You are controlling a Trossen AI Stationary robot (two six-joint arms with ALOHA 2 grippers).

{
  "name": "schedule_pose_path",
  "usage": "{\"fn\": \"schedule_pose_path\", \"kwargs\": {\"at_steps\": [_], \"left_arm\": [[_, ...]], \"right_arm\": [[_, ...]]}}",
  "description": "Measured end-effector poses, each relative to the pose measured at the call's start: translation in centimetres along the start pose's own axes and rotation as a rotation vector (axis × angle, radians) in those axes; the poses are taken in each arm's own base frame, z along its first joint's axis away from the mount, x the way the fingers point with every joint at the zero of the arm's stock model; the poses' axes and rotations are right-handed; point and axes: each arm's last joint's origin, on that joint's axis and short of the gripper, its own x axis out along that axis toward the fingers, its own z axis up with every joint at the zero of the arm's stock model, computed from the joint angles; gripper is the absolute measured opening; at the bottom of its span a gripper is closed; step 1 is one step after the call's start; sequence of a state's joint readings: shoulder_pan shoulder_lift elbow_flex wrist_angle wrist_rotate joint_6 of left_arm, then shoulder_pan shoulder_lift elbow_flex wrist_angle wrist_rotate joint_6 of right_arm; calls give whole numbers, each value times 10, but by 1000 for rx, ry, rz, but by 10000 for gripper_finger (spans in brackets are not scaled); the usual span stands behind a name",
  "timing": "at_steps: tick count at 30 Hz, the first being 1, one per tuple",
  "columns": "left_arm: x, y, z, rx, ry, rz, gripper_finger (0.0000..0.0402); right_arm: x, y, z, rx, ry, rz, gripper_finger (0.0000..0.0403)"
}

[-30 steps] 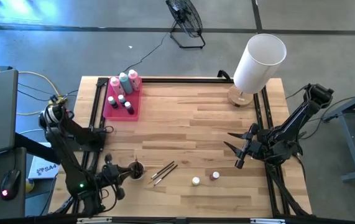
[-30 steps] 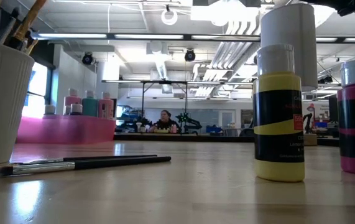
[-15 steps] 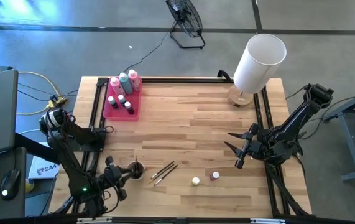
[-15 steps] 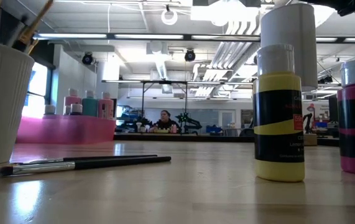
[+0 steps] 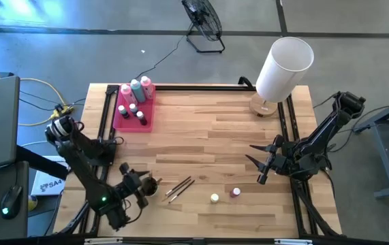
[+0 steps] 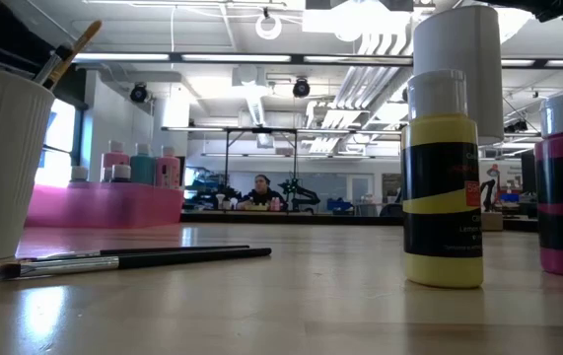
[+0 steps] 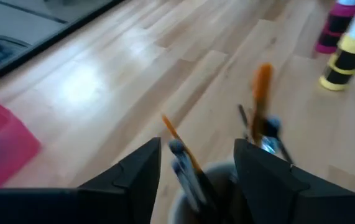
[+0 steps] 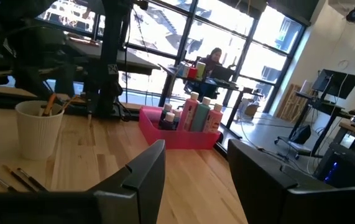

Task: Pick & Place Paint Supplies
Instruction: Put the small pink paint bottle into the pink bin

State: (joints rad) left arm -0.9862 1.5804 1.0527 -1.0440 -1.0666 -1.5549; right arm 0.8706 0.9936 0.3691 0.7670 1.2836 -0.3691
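A white ribbed cup (image 5: 151, 184) stands near the table's front left and holds orange-handled brushes (image 7: 261, 99), one leaning on its rim (image 6: 64, 59). My left gripper (image 5: 142, 185) hangs open just over the cup, its fingers on either side of the brushes (image 7: 183, 158), touching nothing I can see. Three dark-handled brushes (image 5: 179, 188) lie flat on the wood beside the cup. A yellow paint pot (image 5: 214, 198) and a magenta one (image 5: 236, 192) stand upright farther right. My right gripper (image 5: 257, 163) waits open at the right, holding nothing (image 8: 193, 162).
A pink tray (image 5: 122, 122) at the far left holds pink and teal squeeze bottles (image 5: 135, 89) and small pots. A big white lampshade (image 5: 284, 67) stands at the far right corner. Black rails (image 5: 284, 129) run along the table's sides. Bare wood lies in the middle.
My left gripper has opened and let go of a brush, and has shifted a little toward the table's right, over the cup. The brush has sunk into the cup and tipped over; its handle now leans lower against the rim.
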Motion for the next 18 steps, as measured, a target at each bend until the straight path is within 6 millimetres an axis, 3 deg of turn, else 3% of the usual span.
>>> {"fn": "schedule_pose_path", "kwargs": {"at_steps": [6,18], "left_arm": [[3,12,25,-33,0,7,200],[-22,36,70,-89,-122,-119,200]], "right_arm": [[0,0,0,-2,-1,2,168],[0,0,0,-3,-1,3,168]]}}
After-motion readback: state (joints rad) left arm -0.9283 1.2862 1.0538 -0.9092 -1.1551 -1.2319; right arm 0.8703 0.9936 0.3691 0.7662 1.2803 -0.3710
